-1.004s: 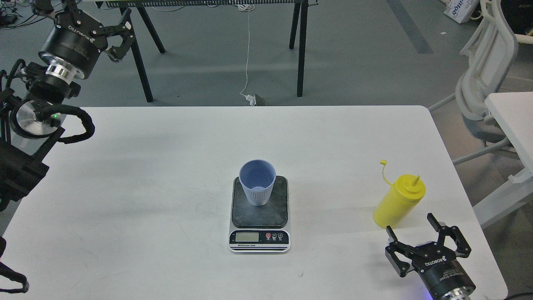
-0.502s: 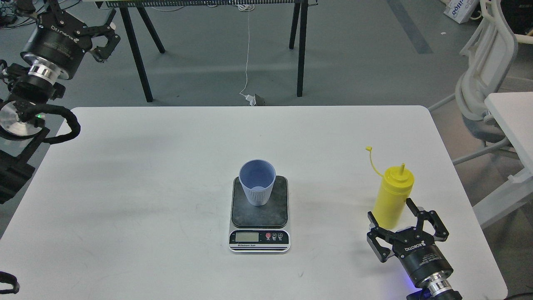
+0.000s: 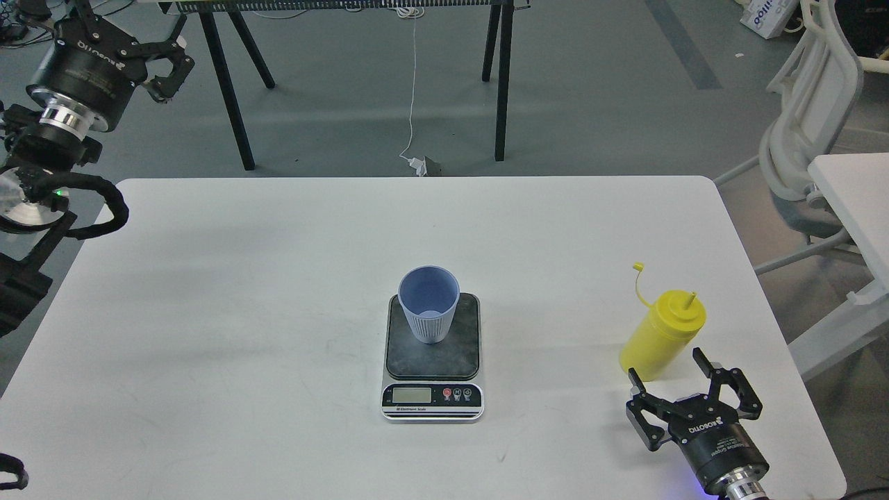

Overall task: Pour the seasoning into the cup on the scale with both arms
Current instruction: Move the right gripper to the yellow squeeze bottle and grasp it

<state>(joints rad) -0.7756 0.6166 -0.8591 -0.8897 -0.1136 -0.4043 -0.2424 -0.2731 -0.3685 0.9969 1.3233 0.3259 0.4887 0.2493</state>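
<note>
Yellow seasoning bottle [image 3: 660, 338] is seen tilted, nozzle toward 1 o'clock. Right gripper [image 3: 670, 371], wide open & empty, at its 6 o'clock. Left gripper [image 3: 169, 64] open, empty.

Cup [image 3: 429, 305] on scale [image 3: 432, 356] — upright

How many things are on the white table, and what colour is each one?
Yellow: 1, the squeeze bottle.
Light blue: 1, the cup, standing on the scale.
Dark grey and silver: 1, the scale.
Total: 3 things.
The black claw near the bottle is part of the robot, so it isn't counted.
</note>
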